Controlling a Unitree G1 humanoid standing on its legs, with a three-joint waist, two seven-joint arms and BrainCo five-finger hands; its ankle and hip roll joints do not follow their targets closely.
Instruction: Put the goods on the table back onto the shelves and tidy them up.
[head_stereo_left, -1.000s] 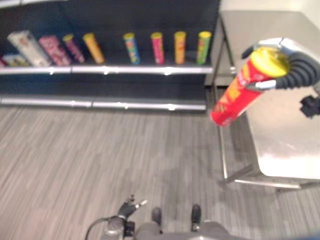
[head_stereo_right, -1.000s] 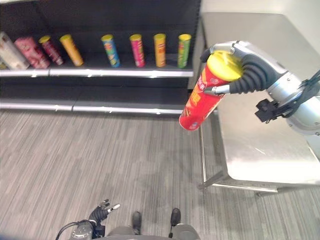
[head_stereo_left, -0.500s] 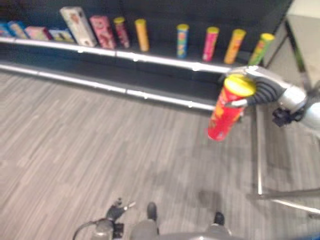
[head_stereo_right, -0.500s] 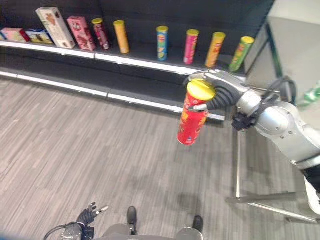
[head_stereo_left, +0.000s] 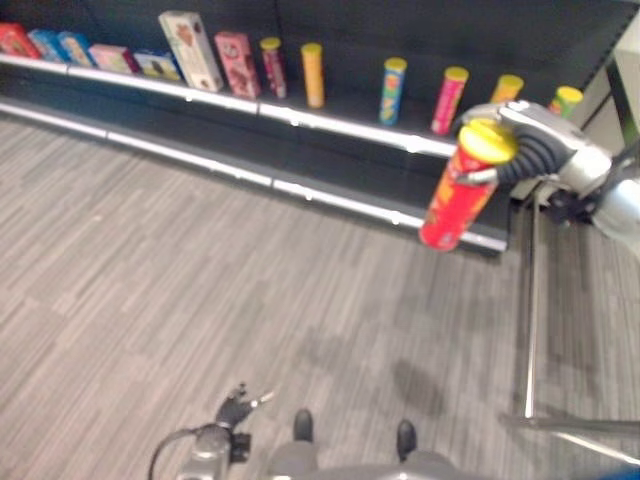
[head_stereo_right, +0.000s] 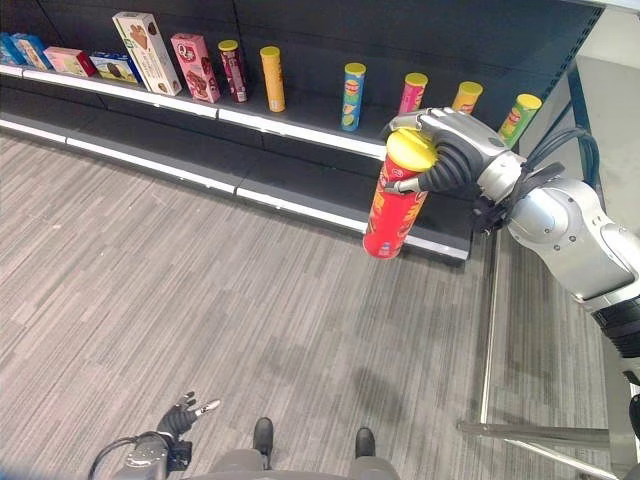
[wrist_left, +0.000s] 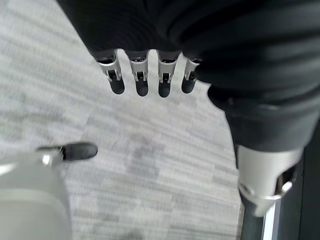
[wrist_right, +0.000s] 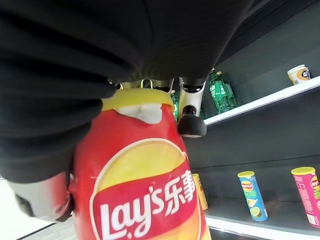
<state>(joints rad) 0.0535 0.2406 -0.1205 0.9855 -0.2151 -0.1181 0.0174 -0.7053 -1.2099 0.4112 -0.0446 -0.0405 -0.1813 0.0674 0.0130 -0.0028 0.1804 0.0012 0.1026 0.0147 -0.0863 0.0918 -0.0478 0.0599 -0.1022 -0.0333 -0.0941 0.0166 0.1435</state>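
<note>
Right robot hand (head_stereo_right: 447, 158) closed round the upper end of the red chip can (head_stereo_right: 392, 205), fingers curled just under its yellow lid; the right wrist view confirms the can against the palm with one finger over the lid edge. Can is held in the air above the floor (head_stereo_right: 180, 290), in front of the shelf (head_stereo_right: 300, 135), well clear of it.

Long axis: near upright, lid up, lower end tilted slightly toward the robot's left.

Shelf row, from left: boxes (head_stereo_right: 150, 52), then standing cans: dark red, orange (head_stereo_right: 272, 79), blue (head_stereo_right: 352, 96), pink (head_stereo_right: 411, 93), yellow (head_stereo_right: 465, 97), green (head_stereo_right: 520, 115). All upright, unevenly spaced.

Key relation: the shelf lies ahead of and beyond the held can. The gap between orange and blue cans looks wider than the others; judged a likely slot, but cannot be sure. The can's axis already roughly matches the standing row, so little reorientation should be needed, mainly a forward reach.

Left robot hand (wrist_left: 145, 80) low by the robot's side over the floor, fingers straight, holding nothing. Right arm is the only one placed for the job
</note>
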